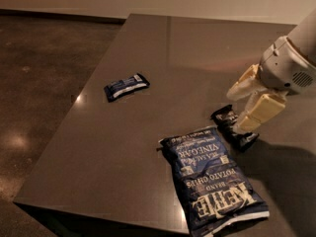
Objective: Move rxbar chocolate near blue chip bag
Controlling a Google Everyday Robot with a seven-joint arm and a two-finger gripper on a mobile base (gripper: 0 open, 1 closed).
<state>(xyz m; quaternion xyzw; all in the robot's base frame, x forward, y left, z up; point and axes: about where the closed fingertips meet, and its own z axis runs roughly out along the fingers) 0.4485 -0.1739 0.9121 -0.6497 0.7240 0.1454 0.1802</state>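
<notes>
The rxbar chocolate (229, 126), a small flat black wrapper, lies on the table just beyond the top right corner of the blue chip bag (211, 177), almost touching it. The chip bag is large, crinkled and dark blue with white "Kettle" lettering, and lies flat near the table's front edge. My gripper (238, 110) hangs at the right, right over the bar. Its two pale fingers (260, 111) are spread apart, and the lower fingertip is over the bar's middle. The bar rests on the table, not lifted.
A small dark blue bar wrapper with a white stripe (126, 86) lies at the middle left of the dark table (148, 147). The table's left and front edges drop to a brown floor (44, 83). My arm's white housing (291, 70) fills the right side.
</notes>
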